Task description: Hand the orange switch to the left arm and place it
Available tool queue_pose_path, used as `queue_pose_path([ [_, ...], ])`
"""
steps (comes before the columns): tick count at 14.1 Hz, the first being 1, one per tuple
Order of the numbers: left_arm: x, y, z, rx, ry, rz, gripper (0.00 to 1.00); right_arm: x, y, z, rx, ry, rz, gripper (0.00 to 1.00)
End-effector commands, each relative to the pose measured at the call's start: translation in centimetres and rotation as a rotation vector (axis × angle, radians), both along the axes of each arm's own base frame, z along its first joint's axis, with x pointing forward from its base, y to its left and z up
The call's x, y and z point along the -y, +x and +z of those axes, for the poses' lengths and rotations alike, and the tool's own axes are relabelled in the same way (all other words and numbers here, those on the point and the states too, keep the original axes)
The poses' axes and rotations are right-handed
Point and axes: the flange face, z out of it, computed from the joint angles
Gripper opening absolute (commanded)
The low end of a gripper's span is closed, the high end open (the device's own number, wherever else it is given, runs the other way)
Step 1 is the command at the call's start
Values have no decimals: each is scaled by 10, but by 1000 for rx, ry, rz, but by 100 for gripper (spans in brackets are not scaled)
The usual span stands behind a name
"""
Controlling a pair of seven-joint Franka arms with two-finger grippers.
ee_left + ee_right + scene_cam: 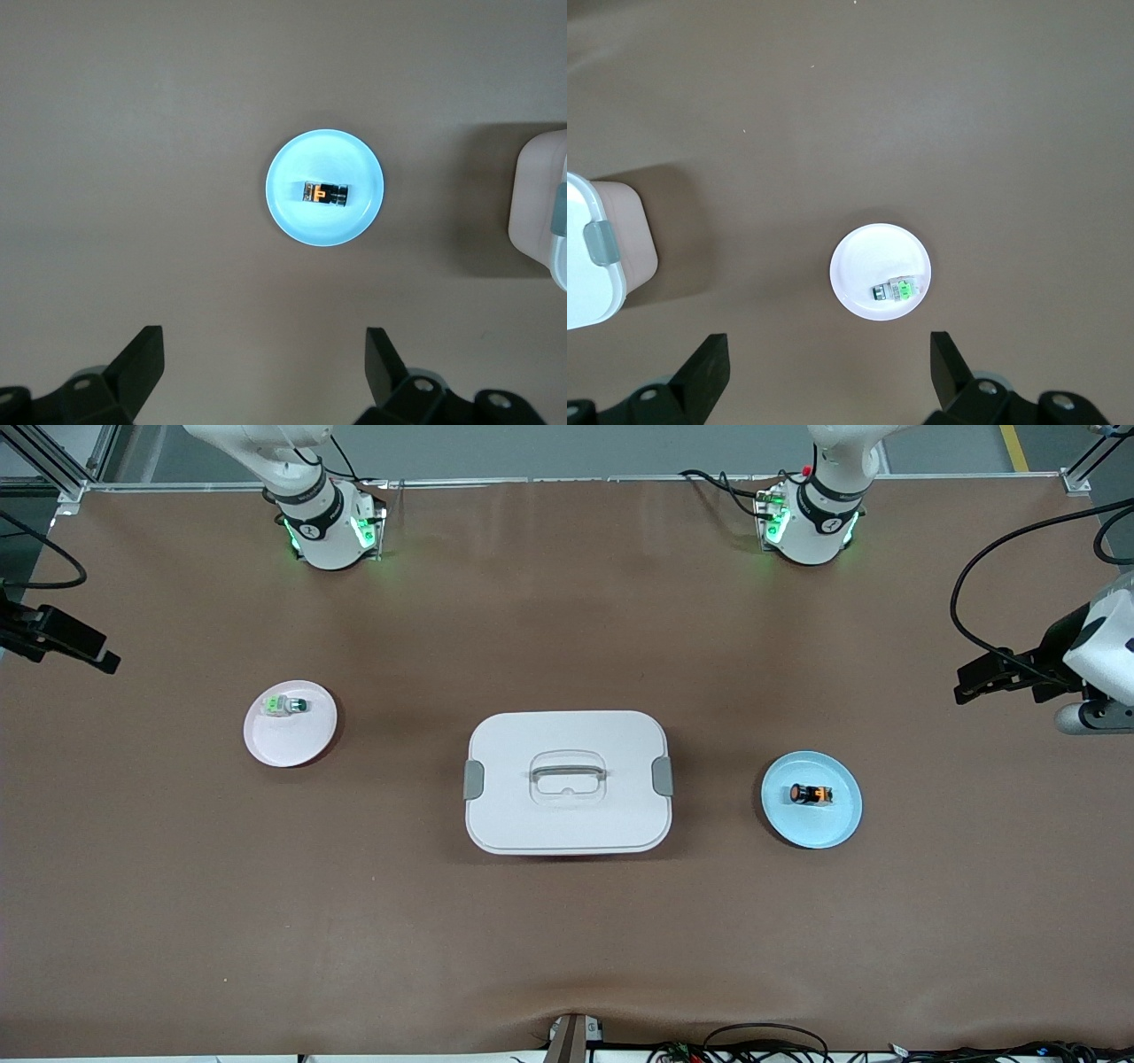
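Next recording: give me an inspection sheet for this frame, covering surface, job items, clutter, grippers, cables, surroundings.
Surface: brown table, bare around the items.
Job's things: orange switch lying on its side on the blue plate; white box at centre, lid on.
Clutter: green-and-white switch on the white plate.
Grippers: left gripper open, high over the table beside the blue plate; right gripper open beside the white plate; both move slowly.
Cables: black cables along the table's near edge.
Surroundings: grey floor and metal frame beyond the table.

I log: box smooth white plastic, grey clips; blue plate glossy; table cover matt brown, paper-like; gripper fingers matt black.
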Motion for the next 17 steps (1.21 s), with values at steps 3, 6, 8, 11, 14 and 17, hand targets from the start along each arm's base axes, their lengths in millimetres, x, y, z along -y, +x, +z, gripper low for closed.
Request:
queue_pose_path([
  [3,3,-4,18,33,8,-2,100,-1,-14,0,3,-17,-1,100],
  [6,5,-9,35,59,13,-12,100,-1,-15,0,3,-17,-1,100],
  [8,10,-17,43,68,25,-17,100,-1,-15,0,2,-17,-2,100],
  [11,8,-29,46,34,30,-1,100,-1,-15,0,2,-17,-1,100],
  [14,8,-50,49,22,37,11,100,-3,-15,0,3,-17,2,100],
  [17,9,-64,53,24,22,21,100,-3,-16,1,5,-17,3,100],
])
